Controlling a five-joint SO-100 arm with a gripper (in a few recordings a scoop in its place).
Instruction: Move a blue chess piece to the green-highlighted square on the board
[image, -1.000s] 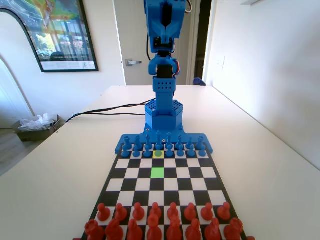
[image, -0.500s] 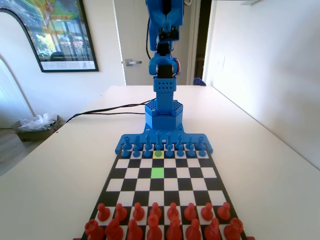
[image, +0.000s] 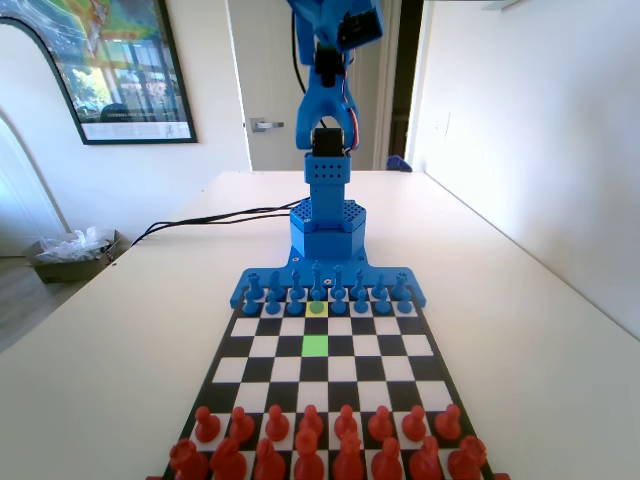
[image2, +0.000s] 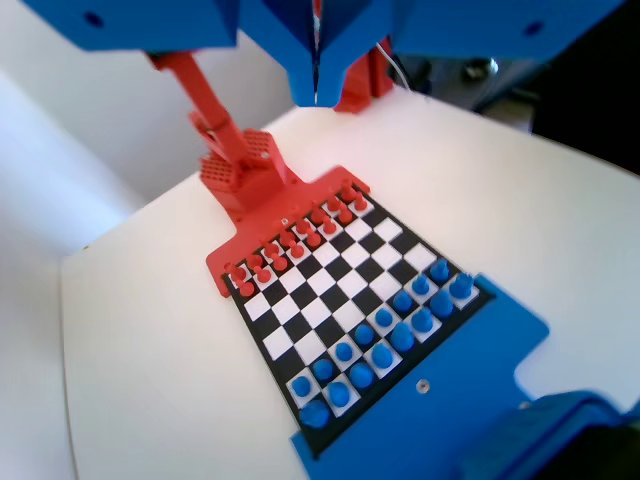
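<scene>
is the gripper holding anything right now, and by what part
Nothing is held. The gripper hangs high above the board with its jaws shut together and nothing between them.

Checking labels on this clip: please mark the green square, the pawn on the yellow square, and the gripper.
green square (image: 315, 345), fixed view, its centre
pawn (image: 317, 307), fixed view, its head
gripper (image2: 316, 98), wrist view, closed jaw tips

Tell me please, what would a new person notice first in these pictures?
In the fixed view, the green-highlighted square glows in the middle of the board, with a paler yellow square under a blue chess piece just beyond it. Red pieces crowd the near end. In the wrist view, the gripper hangs high above the board, jaws together and holding nothing.
</scene>
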